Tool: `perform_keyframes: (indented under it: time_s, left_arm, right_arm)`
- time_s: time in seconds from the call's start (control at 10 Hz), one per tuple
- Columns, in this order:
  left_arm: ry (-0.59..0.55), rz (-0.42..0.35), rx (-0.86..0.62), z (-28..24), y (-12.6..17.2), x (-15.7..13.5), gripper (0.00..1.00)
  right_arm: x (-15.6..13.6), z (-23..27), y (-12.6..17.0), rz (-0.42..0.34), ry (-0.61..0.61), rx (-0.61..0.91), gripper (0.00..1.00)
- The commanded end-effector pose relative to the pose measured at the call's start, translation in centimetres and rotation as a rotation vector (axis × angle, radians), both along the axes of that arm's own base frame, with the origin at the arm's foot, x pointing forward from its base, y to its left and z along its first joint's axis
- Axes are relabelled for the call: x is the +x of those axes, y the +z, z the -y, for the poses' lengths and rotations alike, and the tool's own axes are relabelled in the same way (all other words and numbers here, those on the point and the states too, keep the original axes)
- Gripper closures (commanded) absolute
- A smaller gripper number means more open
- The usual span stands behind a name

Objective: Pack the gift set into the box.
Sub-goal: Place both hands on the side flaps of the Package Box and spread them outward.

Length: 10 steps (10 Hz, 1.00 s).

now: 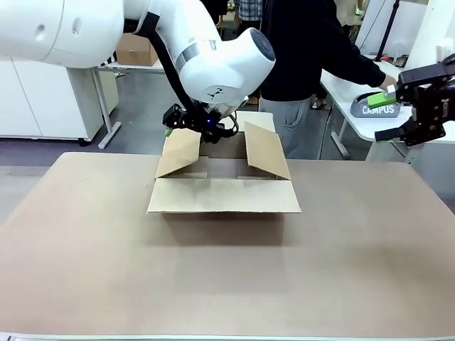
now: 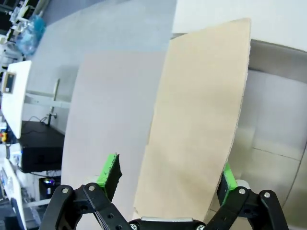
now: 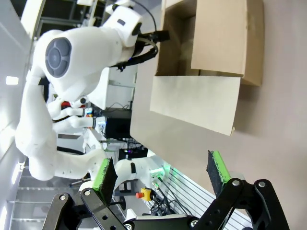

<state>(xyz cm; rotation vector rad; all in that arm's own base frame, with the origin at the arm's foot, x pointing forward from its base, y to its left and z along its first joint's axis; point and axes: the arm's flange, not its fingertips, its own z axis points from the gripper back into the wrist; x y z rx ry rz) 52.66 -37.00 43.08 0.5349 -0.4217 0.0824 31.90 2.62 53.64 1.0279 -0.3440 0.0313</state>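
The box (image 1: pixel 224 195) stands open in the middle of the table, front flap folded down and flat, side flaps leaning up. My left gripper (image 1: pixel 188 128) is at its back left corner. In the left wrist view this gripper (image 2: pixel 168 178) is open, and the left flap (image 2: pixel 196 120) rises between its green pads without touching either. My right gripper (image 1: pixel 381 115) hangs open off the table's right end, fingers pointing left; in its own view (image 3: pixel 161 175) nothing is between them. A grey item printed CAMPUS (image 1: pixel 377 109) lies on a side table; I cannot tell if it is the gift set.
A person (image 1: pixel 298 64) stands behind the box and reaches a hand (image 1: pixel 389 84) toward the grey item on the white side table (image 1: pixel 348 121). The brown table top (image 1: pixel 227 284) has wide free room in front of the box and to both sides.
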Motion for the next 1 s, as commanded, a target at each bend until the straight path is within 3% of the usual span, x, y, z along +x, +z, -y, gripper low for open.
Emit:
perform_keyframes:
  time_s: [0.0,0.3,0.5,0.6,0.9]
  left_arm:
    - [0.044,0.079,0.006,-2.2,2.0,-1.3,0.0]
    - [0.048,0.125,-0.079,-5.2,4.2,-1.6,0.0]
    - [0.102,0.081,-0.153,-8.0,3.5,-0.9,0.0]
    - [0.21,0.066,-0.222,-12.8,3.7,-1.5,0.0]
    - [0.223,0.056,-0.314,-15.4,4.2,-2.3,0.0]
  right_arm:
    - [0.3,-0.1,-0.1,0.028,0.012,0.017,0.0]
    - [0.3,-0.1,-0.1,0.028,0.012,0.017,0.0]
    - [0.3,-0.1,-0.1,0.028,0.012,0.017,0.0]
    - [0.3,-0.1,-0.1,0.028,0.012,0.017,0.0]
    - [0.3,-0.1,-0.1,0.028,0.012,0.017,0.0]
